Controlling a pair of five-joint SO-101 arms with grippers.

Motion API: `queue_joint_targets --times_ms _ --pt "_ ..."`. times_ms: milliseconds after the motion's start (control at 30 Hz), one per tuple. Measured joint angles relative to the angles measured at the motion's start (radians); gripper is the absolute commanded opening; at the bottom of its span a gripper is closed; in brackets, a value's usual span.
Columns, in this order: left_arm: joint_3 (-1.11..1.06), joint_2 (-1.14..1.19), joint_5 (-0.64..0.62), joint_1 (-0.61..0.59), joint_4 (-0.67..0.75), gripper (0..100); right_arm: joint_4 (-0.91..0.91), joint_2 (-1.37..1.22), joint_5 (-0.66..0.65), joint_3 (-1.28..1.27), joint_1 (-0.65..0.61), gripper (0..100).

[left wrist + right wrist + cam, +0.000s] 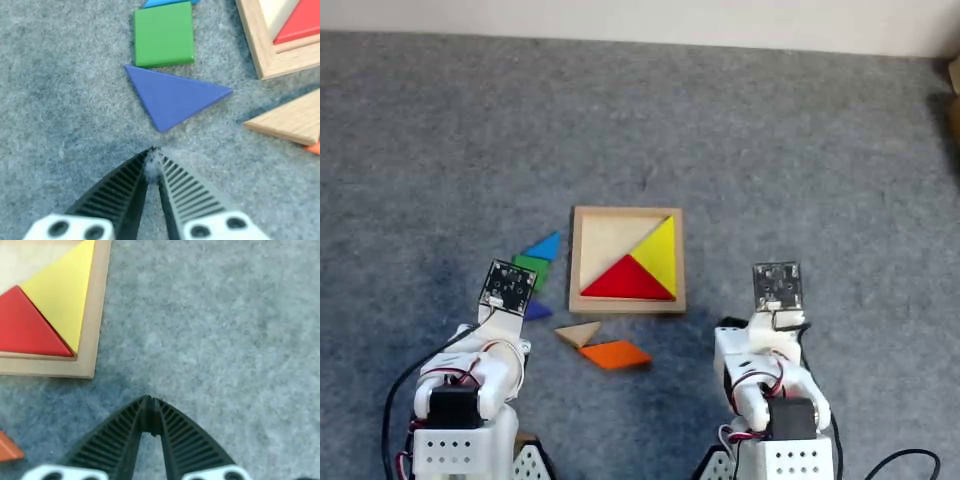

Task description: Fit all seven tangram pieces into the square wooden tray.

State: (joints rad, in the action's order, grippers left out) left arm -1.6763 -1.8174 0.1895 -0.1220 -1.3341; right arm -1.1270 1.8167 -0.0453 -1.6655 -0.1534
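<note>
Grey felt table carries wooden tray at centre; loose pieces (light blue, green, dark blue, wood-coloured, orange) lie lower left.

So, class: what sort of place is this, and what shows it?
Probably a robotics workbench: a left arm and a right arm at a grey felt-covered table, with a wooden tray and loose puzzle pieces in front.

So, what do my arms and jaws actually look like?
The left arm and right arm are white plastic with black servos and red, black and white wires. The left gripper and right gripper have black, ribbed, pointed jaws on white mounts.
</note>
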Motion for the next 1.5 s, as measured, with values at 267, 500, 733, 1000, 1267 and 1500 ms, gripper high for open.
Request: queue_joint_targets --times_ms 267,500,733,1000,1267,1500 --pt "0.0 0.0 0.0 0.0 0.0 1 -0.002 0.0 0.0 -0.006 0.0 0.5" --pt "0.106 0.0 0.091 0.0 0.058 1 0.026 0.0 0.0 -0.006 0.0 0.5" --pt "0.242 0.0 0.334 0.0 0.084 1 0.037 0.0 0.0 -0.006 0.04 0.5" --pt "0.45 0.186 0.344 0.0 0.084 7 0.037 0.0 0.0 -0.006 0.043 0.5" --pt "0.698 0.743 0.345 0.0 0.089 25 0.037 0.0 0.0 -0.006 0.043 0.5" --pt "0.827 1.151 0.345 0.127 0.094 25 0.037 0.0 0.0 -0.006 0.043 0.5"
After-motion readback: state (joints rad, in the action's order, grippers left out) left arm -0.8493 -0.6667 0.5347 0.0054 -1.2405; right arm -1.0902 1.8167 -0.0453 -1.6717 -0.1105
